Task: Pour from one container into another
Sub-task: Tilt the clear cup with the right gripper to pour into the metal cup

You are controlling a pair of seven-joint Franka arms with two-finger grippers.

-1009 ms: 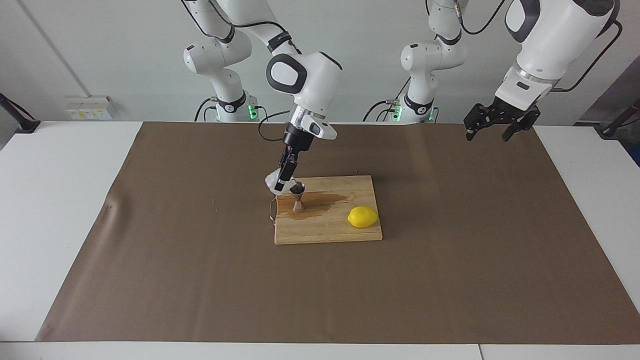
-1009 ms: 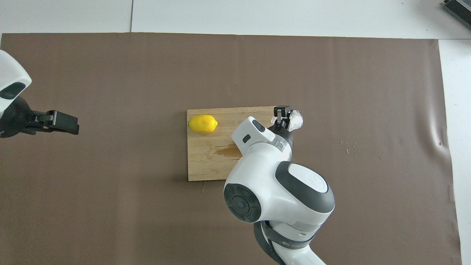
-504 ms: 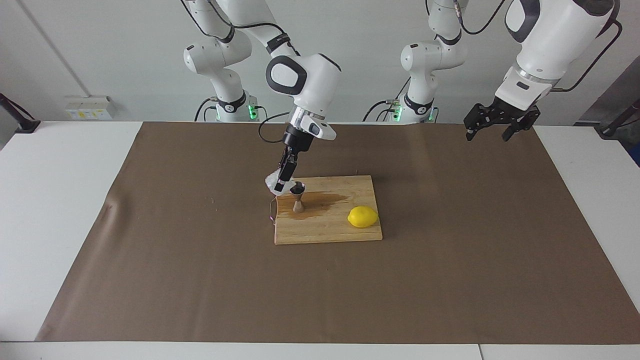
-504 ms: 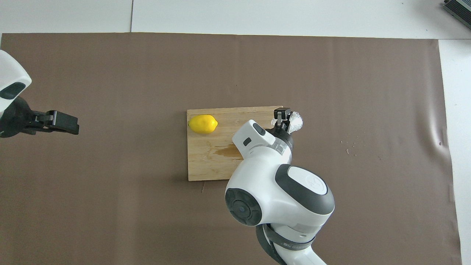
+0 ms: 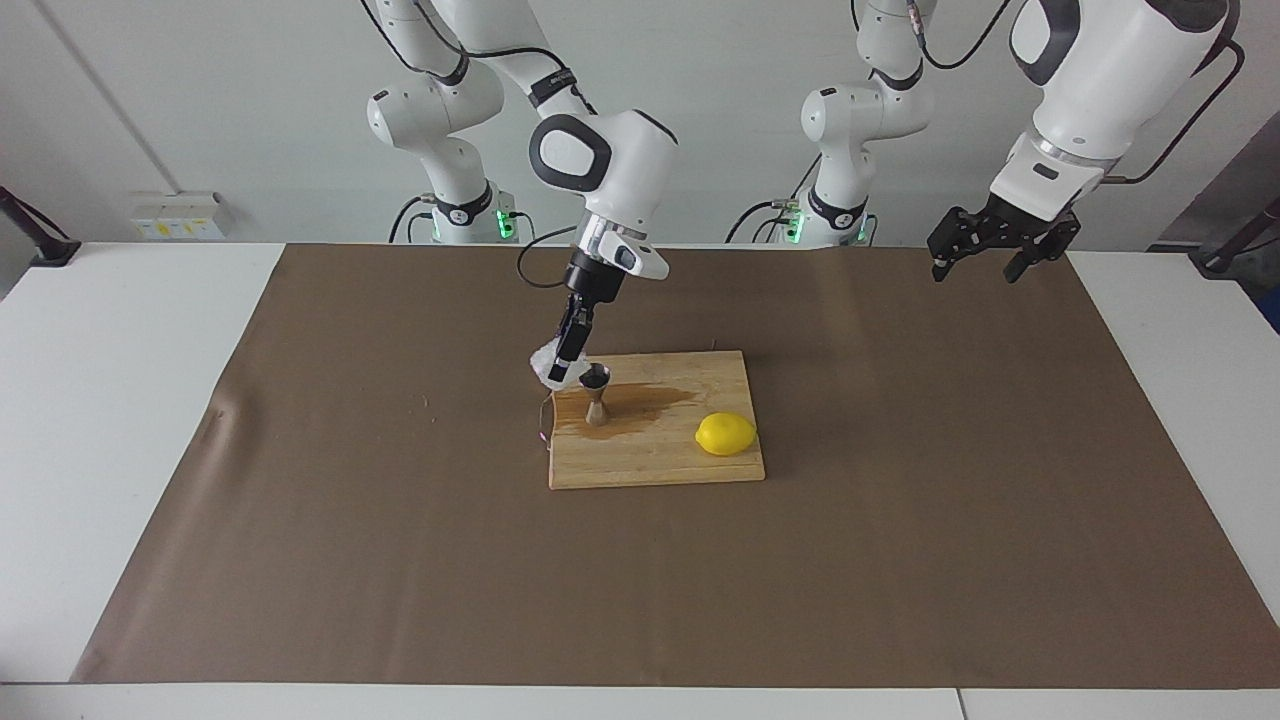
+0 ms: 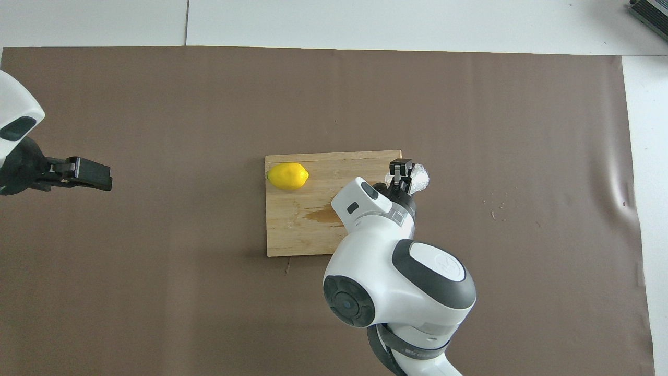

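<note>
Right gripper (image 5: 562,372) is clenching the glass cup (image 5: 545,362), fingers closed on it, and holding it tipped in the air over the board's edge toward the right arm's end of the bench (image 5: 120,400). The cup is showing as a small, squat, whitish-translucent lump with a bumpy, textured surface; in the overhead view it is peeking out just past the black fingers (image 6: 400,168) as a crinkled pale blob (image 6: 418,176). Its mouth is leaning toward the jigger (image 5: 596,394), close beside the jigger's upper rim; whether the two are touching cannot be told.

The jigger is standing upright on the wooden cutting board (image 5: 660,455), near the board's corner that lies toward the right arm and the robots. It is small, shiny steel, a double cone with a narrow waist, its top cup looking dark inside. In the overhead view the right arm's body is covering it.

A dark wet stain (image 5: 650,400) is spreading across the board from the jigger's foot toward the lemon (image 5: 726,434). The lemon, bright yellow, is lying on the board toward the left arm's end, well apart from the jigger.

Brown mat (image 5: 400,560) is covering the bench under the board.

Left gripper (image 5: 985,262) is waiting in the air over the mat at the left arm's end, fingers spread apart and holding nothing.
</note>
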